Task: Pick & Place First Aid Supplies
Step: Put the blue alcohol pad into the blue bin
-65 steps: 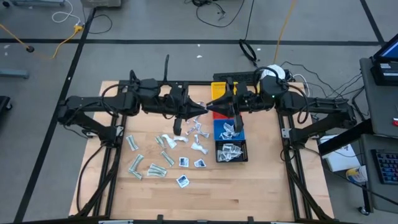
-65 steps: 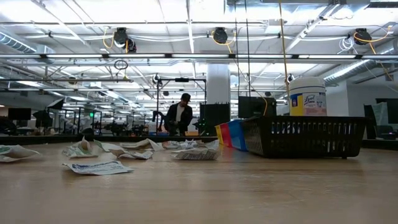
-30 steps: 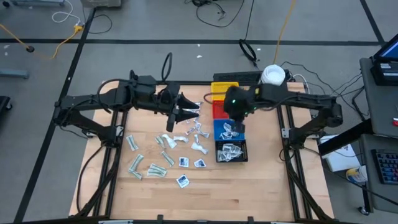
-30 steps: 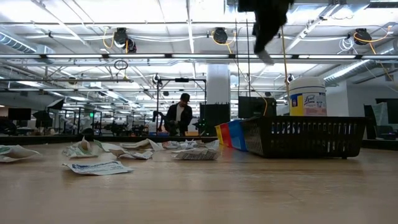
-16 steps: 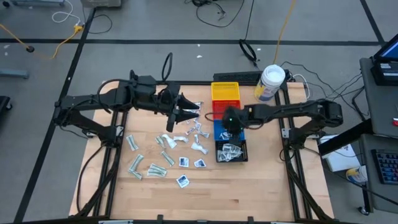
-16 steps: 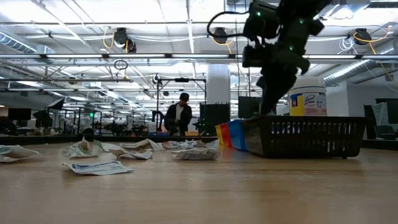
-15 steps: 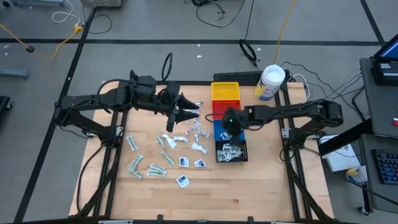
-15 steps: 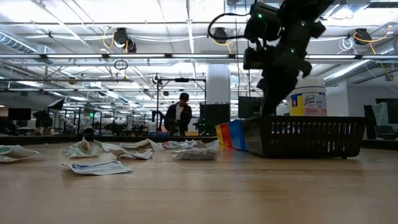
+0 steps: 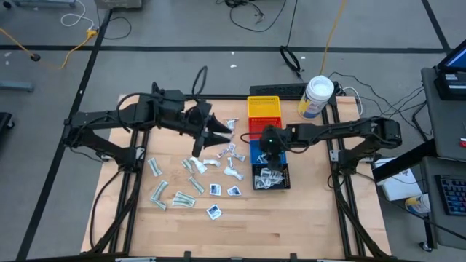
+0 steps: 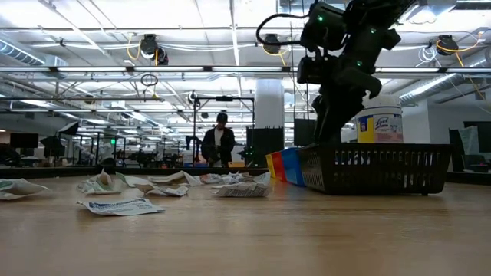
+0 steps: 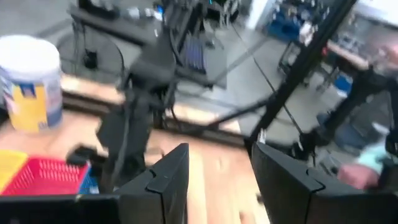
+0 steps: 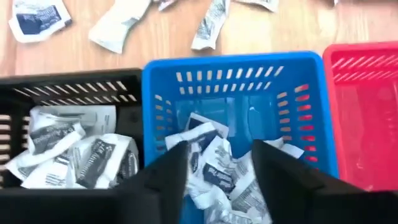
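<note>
While our right gripper (image 9: 270, 140) hangs with parted, empty jaws over the blue bin (image 9: 263, 151), surely for a drop, our left gripper (image 9: 216, 131), also parted and empty, waits at eleven o'clock of the loose first aid supplies (image 9: 193, 182).

Little could be read in the room: the white jar (image 10: 379, 118) standing behind the black bin (image 10: 374, 168) carried a yellow-and-blue label with a slanted script brand that appeared to read "Lysol," though the letters were too small to be sure. The packets (image 12: 214, 169) lying in the blue bin (image 12: 242, 81) beside that black bin bore dark printed blocks, none of them legible.
</note>
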Robot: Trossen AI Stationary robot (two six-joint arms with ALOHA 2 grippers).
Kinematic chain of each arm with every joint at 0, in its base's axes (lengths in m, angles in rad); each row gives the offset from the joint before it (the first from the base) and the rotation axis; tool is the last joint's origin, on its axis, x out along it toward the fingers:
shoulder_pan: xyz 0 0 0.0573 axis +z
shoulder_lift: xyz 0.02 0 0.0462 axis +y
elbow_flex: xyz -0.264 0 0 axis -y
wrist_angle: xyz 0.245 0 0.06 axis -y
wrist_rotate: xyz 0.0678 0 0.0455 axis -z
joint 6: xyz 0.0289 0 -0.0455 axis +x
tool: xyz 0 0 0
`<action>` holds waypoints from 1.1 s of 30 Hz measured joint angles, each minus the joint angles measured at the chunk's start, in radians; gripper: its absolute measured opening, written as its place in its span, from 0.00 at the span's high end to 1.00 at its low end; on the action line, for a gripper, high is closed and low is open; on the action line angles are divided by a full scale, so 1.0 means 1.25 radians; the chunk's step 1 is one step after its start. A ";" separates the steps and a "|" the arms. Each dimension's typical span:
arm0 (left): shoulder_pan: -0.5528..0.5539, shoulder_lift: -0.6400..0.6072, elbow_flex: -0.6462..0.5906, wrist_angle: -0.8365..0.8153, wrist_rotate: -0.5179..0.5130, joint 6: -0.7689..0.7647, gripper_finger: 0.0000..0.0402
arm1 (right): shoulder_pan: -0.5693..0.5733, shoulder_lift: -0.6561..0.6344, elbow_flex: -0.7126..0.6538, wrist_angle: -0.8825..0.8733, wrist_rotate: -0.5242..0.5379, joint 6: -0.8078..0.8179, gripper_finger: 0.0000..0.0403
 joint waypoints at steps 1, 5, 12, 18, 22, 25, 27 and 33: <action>0.000 0.000 0.000 -0.025 0.009 0.003 0.55 | 0.003 0.000 0.003 0.007 0.000 0.005 0.53; -0.012 0.000 -0.009 -0.149 0.007 0.045 0.55 | 0.030 -0.002 0.035 0.048 0.011 0.041 0.42; -0.066 -0.012 -0.086 -0.210 -0.018 0.038 0.55 | 0.101 -0.029 0.103 0.113 0.106 0.066 0.38; -0.115 -0.023 -0.171 -0.223 -0.058 -0.017 0.55 | 0.181 -0.046 0.117 0.318 0.103 0.125 0.38; -0.149 -0.021 -0.218 -0.228 -0.070 -0.023 0.55 | 0.236 -0.049 0.119 0.495 0.106 0.128 0.38; -0.176 -0.021 -0.258 -0.237 -0.085 -0.035 0.55 | 0.272 -0.047 0.118 0.590 0.106 0.121 0.38; -0.197 -0.020 -0.287 -0.242 -0.107 -0.033 0.55 | 0.285 -0.048 0.118 0.642 0.106 0.121 0.38; -0.243 0.024 -0.323 -0.284 -0.157 0.032 0.55 | 0.305 -0.048 0.118 0.728 0.112 0.128 0.38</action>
